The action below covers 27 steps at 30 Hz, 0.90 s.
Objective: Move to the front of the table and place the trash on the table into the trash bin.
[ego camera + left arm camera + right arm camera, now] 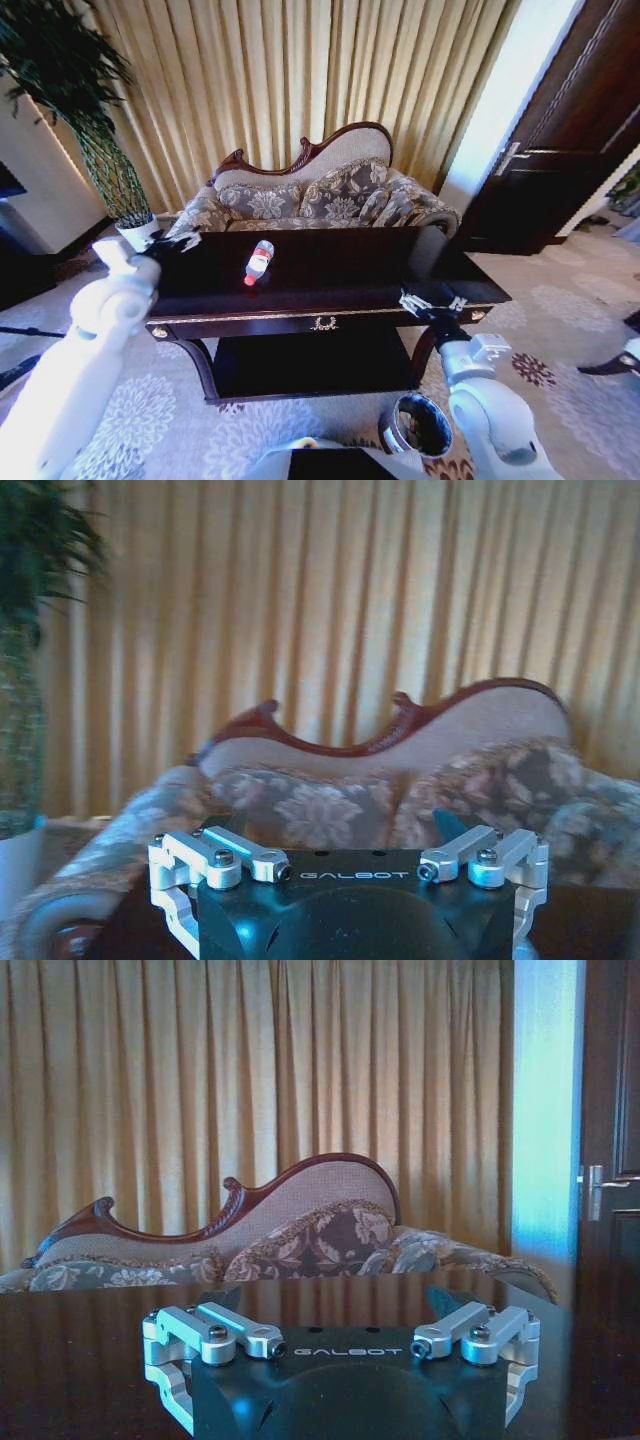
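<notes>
One piece of trash is seen on the table [340, 262]: a clear plastic bottle [258, 262] with a white and red label and red cap, lying on its side on the glossy dark top, toward the left half. It is judged light and probably empty, thin-walled enough to give under a squeeze, smooth, and likely to roll or skid on the polish; hold is best taken across the labelled middle of the barrel, with the jaws set square to its long axis. The left gripper [178, 241] is held at the table's left end, its fingers spread and empty; the bottle lies ahead of those fingers and off to their inner side, clearly apart from them. The right gripper [428, 302] is held at the front edge near the right corner, fingers likewise spread with nothing between them; the bottle lies well apart, forward and across toward the other arm. The trash bin [417, 426], grey with black liner, stands on the carpet below and behind the right fingers.
</notes>
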{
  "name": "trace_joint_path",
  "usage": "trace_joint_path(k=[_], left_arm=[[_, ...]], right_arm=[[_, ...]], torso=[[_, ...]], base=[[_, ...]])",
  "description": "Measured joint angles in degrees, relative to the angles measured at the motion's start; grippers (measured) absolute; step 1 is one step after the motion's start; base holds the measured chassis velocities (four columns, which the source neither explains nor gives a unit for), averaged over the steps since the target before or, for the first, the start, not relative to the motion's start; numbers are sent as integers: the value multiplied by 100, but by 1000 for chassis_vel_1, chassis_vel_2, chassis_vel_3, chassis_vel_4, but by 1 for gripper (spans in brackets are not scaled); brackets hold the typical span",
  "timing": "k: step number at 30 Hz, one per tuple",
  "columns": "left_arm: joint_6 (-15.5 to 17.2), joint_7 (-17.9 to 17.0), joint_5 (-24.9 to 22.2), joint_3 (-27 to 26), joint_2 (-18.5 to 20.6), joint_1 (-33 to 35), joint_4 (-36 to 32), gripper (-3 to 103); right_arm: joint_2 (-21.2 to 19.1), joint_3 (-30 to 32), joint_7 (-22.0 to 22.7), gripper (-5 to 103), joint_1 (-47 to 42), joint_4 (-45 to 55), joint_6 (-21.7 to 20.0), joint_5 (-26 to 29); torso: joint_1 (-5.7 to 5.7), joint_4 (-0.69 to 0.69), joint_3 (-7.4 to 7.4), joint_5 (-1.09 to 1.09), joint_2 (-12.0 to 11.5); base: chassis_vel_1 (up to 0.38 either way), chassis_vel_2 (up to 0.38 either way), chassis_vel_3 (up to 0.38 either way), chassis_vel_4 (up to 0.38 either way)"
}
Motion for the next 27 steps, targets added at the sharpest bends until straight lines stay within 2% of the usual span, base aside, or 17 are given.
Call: trace_joint_path(k=[4, 5, 9, 13, 27], left_arm=[[80, -11, -14, 376, -57, -220, 43, 100], [203, -120, -16, 703, -104, -360, 58, 100], [559, -576, -12, 1477, -231, -566, 134, 100], [675, -771, 10, 1788, -350, -607, 227, 100], [759, -792, 52, 1892, -631, -473, 457, 100]], right_arm=[[0, 35, 3, 100, 16, -37, 0, 0], [-5, 63, 5, 100, 27, -64, 1, 3], [-18, 124, 8, 100, 57, -148, 22, 21], [-10, 130, 9, 100, 69, -218, 75, 26], [-33, 127, 9, 100, 106, -332, 200, 46]], torso=[[0, 1, 0, 0, 0], [0, 0, 0, 0, 0], [0, 0, 0, 1, 0], [0, 1, 0, 0, 0], [0, 0, 0, 0, 0]], base=[[0, 0, 0, 0], [0, 0, 0, 0], [0, 0, 0, 0], [0, 0, 0, 0], [0, 0, 0, 0]])
